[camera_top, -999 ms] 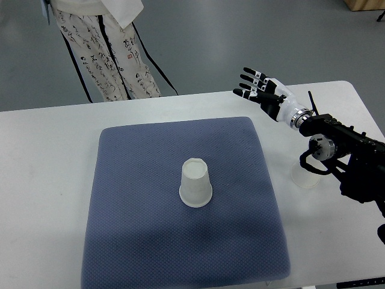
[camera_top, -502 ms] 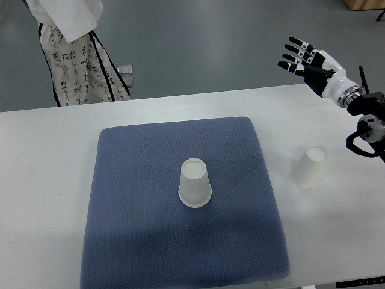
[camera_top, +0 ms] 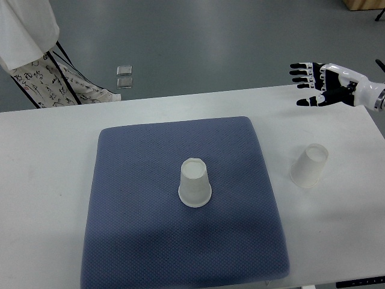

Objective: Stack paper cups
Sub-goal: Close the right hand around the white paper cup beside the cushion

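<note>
We look down on a white desk (camera_top: 42, 180) carrying a blue-grey mat (camera_top: 132, 229), where one paper cup (camera_top: 195, 183) stands upside down near the mat's middle. A second paper cup (camera_top: 309, 165) sits upside down on the bare desk to the right of the mat, well apart from the first. The right hand (camera_top: 322, 83) hovers at the far right edge with fingers spread wide, holding nothing, while a person's patterned garment (camera_top: 45, 81) shows at far left.
</note>
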Tool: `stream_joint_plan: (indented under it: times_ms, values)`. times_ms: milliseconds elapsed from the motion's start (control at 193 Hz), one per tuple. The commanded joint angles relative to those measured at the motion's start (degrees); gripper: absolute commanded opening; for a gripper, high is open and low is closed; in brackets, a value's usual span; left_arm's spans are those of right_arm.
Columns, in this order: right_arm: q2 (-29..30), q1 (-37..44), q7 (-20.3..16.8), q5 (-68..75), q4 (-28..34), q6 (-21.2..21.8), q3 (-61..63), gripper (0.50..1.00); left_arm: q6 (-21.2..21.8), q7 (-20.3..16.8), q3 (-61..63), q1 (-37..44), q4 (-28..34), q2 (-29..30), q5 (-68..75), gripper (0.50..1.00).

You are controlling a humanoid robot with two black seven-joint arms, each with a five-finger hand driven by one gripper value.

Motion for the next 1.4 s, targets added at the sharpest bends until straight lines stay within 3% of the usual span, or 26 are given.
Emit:
stream_joint_plan:
  times_ms: [0,166,331,429,507,1149,1293,1397]
  values:
    - [-3.57,0.09,3.1,-8.8,5.02,0.71,-0.23,0.926,0.0,0.0,0.03,0.0,-0.03,0.0,0.0,1.0]
    - [-7.44,0.01,6.27,-19.35,13.55,-0.89,-5.24,0.926,0.0,0.0,0.03,0.0,-0.03,0.0,0.0,1.0]
    - [-10.95,0.36,7.68,-28.31,19.44,-11.52,-13.93,0.926,0.0,0.0,0.03,-0.01,0.06,0.0,0.0,1.0]
    - [-11.3,0.62,7.59,-32.1,19.44,-17.58,-18.77,0.926,0.0,0.0,0.02,0.0,-0.03,0.0,0.0,1.0]
    - [-11.3,0.62,7.24,-32.36,19.18,-20.05,-20.88,0.926,0.0,0.0,0.02,0.0,-0.03,0.0,0.0,1.0]
    - [-8.32,-0.35,4.87,-32.8,15.31,-27.79,-25.19,0.901,0.0,0.0,0.03,0.0,-0.03,0.0,0.0,1.0]
    - [-7.7,-0.35,4.87,-32.98,15.22,-28.31,-26.33,0.801,0.0,0.0,0.03,0.0,0.06,0.0,0.0,1.0]
    - [-7.35,-0.26,4.87,-33.42,14.6,-28.31,-26.33,0.764,0.0,0.0,0.03,0.0,-0.03,0.0,0.0,1.0]
